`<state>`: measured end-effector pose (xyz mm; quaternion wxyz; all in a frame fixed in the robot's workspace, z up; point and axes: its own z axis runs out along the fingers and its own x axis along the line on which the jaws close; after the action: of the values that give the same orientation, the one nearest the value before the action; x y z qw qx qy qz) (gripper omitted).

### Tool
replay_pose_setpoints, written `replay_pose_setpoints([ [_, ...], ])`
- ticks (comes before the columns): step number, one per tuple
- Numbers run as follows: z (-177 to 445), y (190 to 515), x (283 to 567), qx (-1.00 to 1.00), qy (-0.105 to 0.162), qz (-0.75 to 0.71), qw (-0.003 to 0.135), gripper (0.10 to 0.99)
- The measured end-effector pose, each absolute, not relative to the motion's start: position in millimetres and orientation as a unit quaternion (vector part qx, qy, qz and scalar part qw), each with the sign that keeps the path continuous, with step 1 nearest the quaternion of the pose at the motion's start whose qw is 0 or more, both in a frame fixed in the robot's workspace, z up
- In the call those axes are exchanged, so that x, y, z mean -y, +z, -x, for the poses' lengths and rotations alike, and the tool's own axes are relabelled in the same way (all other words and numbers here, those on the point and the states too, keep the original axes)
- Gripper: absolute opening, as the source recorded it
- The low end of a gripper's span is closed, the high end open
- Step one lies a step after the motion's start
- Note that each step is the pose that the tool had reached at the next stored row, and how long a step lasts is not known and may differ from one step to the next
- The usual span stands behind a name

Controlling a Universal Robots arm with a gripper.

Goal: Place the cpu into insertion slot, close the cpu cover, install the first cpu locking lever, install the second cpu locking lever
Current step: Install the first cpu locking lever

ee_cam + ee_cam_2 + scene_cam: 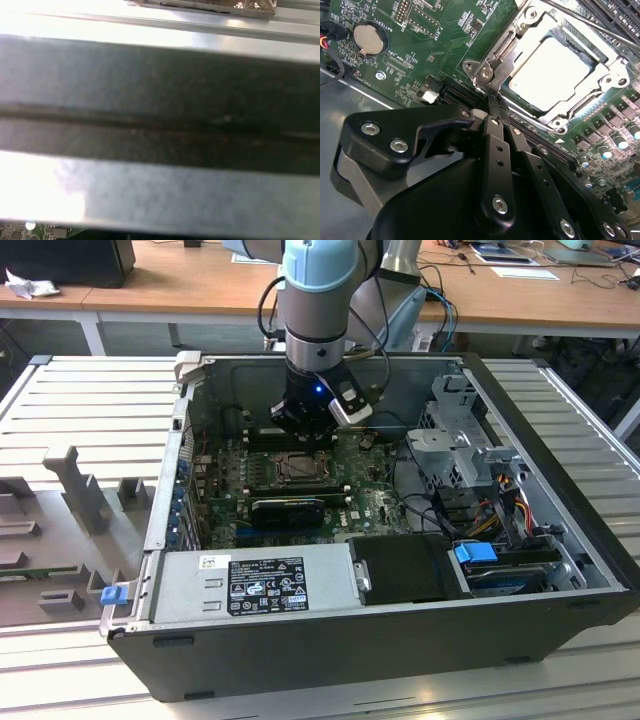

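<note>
The cpu [547, 70] lies in the insertion slot [297, 469], its pale silver top showing through the window of the cpu cover [510, 42]. The cover lies flat over the chip. My gripper [492, 106] is shut, and its black fingers [496, 145] meet in a narrow tip just off the socket's corner hinge [485, 74]. I cannot tell if the tip touches anything. A thin metal lever rod [600, 26] runs slantwise beside the socket. In the exterior view the gripper [303, 435] hangs low over the motherboard, just behind the socket.
The open computer case [560, 540] surrounds the green motherboard [420, 55]. A grey power supply [255, 583] sits at the front and a drive cage [460, 445] with cables at the exterior view's right. A coin battery [369, 39] lies near the gripper. A dark case wall [160, 115] is close to the wrist.
</note>
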<state>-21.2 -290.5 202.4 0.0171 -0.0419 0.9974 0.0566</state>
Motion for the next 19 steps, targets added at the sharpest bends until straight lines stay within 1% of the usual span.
replay_pose_setpoints([
  [5, 21.3, 218.8, 290.5, -0.997, 0.055, 0.042, 0.017, 0.106],
  [19, 21.3, 219.2, 294.7, -0.997, 0.055, 0.042, 0.017, 0.106],
])
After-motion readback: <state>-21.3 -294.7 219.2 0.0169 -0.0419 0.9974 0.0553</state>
